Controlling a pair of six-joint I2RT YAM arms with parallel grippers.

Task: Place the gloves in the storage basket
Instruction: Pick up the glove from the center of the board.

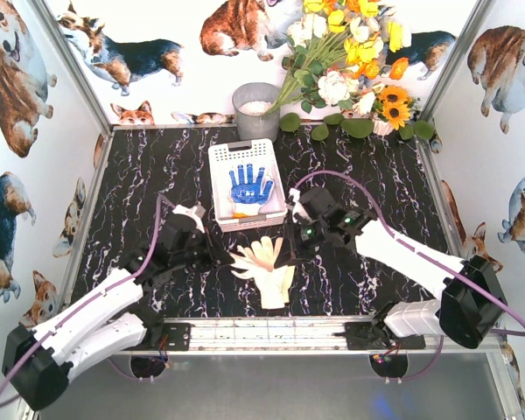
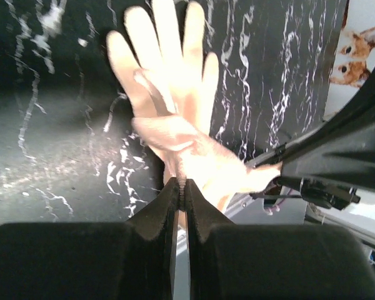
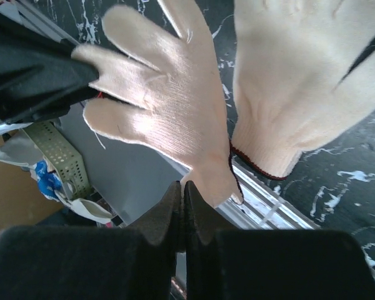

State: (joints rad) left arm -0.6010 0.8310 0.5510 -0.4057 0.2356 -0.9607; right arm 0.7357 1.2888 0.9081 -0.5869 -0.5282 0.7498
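Observation:
A cream knit glove (image 1: 261, 255) hangs stretched between both grippers just above the table's middle. My left gripper (image 1: 232, 257) is shut on its finger end (image 2: 225, 172), jaws pressed on the fabric (image 2: 181, 184). My right gripper (image 1: 286, 253) is shut on its dark-trimmed cuff (image 3: 215, 181), right at the jaw tips (image 3: 184, 186). A second cream glove (image 1: 278, 285) lies flat on the table beside it, its red-trimmed cuff (image 3: 265, 165) toward the near rail. The white storage basket (image 1: 220, 157) stands just behind, with a blue-dotted glove (image 1: 249, 185) lying in it.
A round grey bucket (image 1: 255, 109) stands at the back behind the basket, with a bunch of flowers (image 1: 350, 61) to its right. A metal rail (image 1: 271, 331) runs along the table's near edge. Corgi-print walls close in the left, right and back.

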